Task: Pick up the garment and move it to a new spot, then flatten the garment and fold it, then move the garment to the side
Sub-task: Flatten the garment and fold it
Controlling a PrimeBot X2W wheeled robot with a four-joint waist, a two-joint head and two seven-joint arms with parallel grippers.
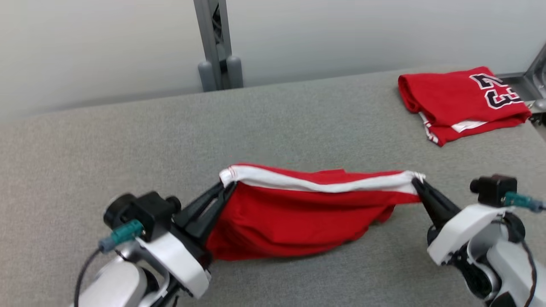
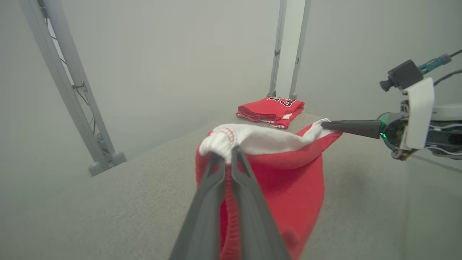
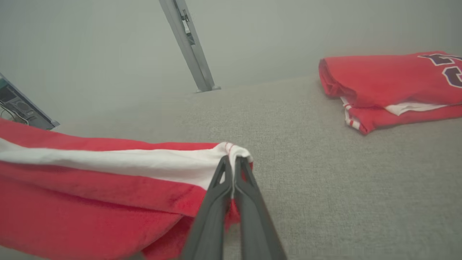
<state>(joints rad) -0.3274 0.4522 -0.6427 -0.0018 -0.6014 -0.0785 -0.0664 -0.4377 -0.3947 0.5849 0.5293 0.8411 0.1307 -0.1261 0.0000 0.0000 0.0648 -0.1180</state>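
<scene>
Grey table [image 1: 298, 111] surrounds garment [image 1: 290, 221], hem [image 1: 315, 183] taut between left fingers [image 1: 197, 204] and right fingers [image 1: 433, 200].

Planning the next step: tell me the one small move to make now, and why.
Probably carry the garment forward and lower it, keeping the white band taut, so the cloth lies flat on the table. The left gripper and right gripper are shut on the band's ends, the body sags below, and a folded jersey lies far right.
</scene>
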